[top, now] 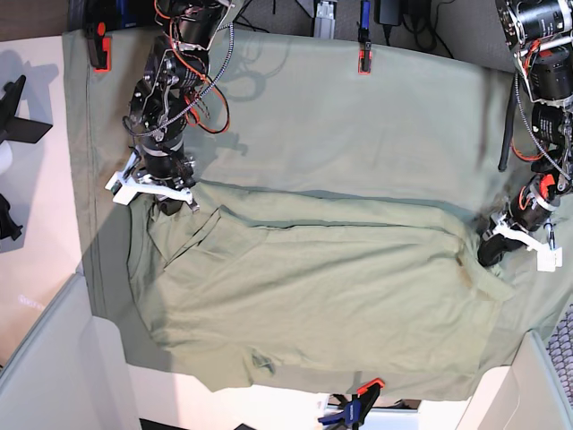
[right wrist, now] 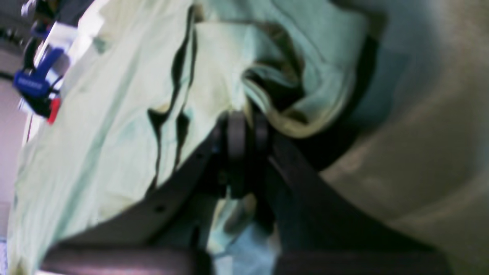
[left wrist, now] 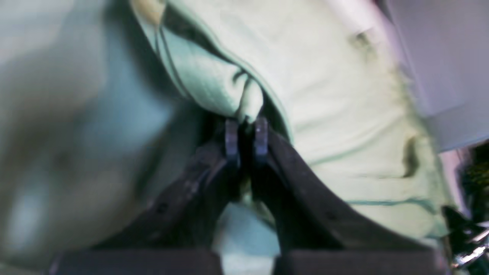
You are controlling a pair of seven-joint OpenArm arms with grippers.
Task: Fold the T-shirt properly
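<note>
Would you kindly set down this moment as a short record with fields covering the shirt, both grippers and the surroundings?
garment: T-shirt, lying across the green sheet, partly folded
left gripper: shut on a bunched fold of the T-shirt
right gripper: shut on the T-shirt's edge
sheet fastening: clamps along its edges
image quality: both wrist views blurred

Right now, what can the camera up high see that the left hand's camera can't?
Only the base view shows the whole T-shirt spread on the green sheet, both arms at once, the right gripper at one end of the shirt, and the clamps holding the sheet's edges. Only the left wrist view shows, close up, the left gripper shut on a bunched fold of the shirt. Both show the T-shirt, the sheet and the left gripper.
</note>
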